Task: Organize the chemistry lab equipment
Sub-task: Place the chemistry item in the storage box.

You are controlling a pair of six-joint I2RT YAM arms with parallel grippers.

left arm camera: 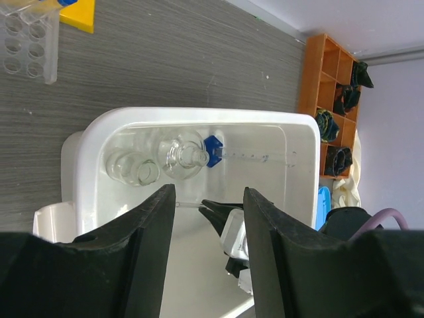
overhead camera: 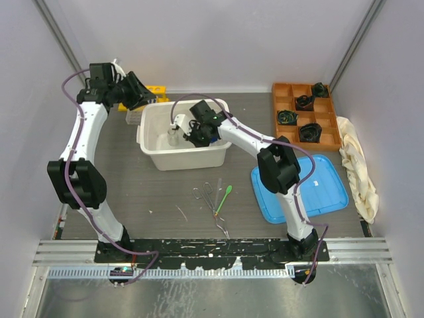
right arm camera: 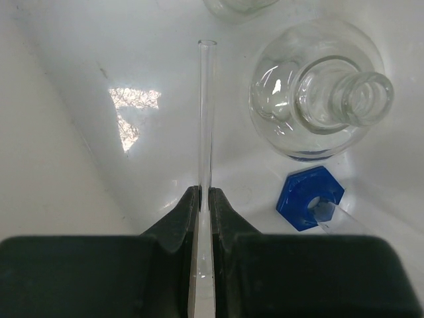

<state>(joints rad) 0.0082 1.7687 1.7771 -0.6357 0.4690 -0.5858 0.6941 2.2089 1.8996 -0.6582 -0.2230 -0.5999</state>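
Tub (overhead camera: pixel 187 161) holds two flasks (left arm camera: pixel 184 156), one cylinder (left arm camera: pixel 212 151), one tube (right arm camera: pixel 206 112) in right tool (right arm camera: pixel 205 195).

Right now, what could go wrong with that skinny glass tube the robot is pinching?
1. The right fingers pinch the thin glass tube with a long part sticking out. Squeezing too hard might crack it, or it might slip.
2. The round flask sits close beside it, so a sideways swing might knock glass on glass.
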